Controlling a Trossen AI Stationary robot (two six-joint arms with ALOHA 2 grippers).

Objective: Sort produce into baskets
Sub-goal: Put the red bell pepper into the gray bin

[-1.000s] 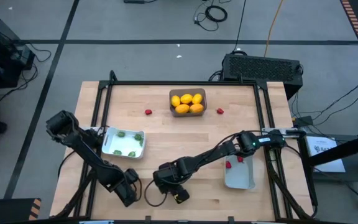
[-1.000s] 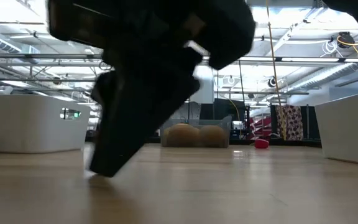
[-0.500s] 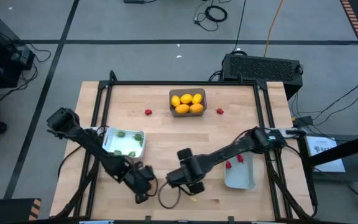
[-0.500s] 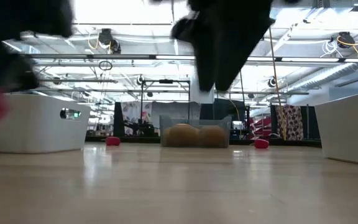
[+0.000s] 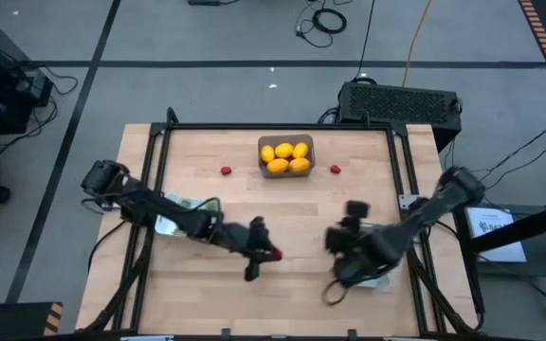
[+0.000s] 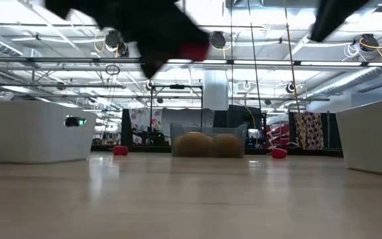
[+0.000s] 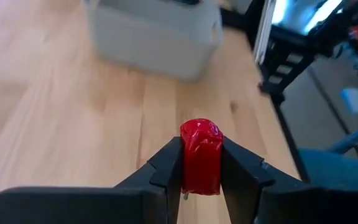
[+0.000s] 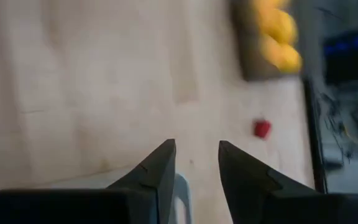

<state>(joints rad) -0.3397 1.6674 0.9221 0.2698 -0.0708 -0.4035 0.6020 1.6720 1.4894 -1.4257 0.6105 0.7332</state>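
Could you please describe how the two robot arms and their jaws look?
Both arms are dark, almost black, built of slim jointed segments. The left arm and the right arm each end in a bulkier wrist block, and a thin dark cable loops near the right one. Each gripper has two flat, black, wedge-shaped fingers that narrow toward the tips; the right fingers look the same. No markings are visible.

Overhead looks down, low view level; both share table (image 5: 254, 204)

Grey floor (image 5: 207, 38) w/ cables; lit ceiling trusses (image 6: 257, 60).
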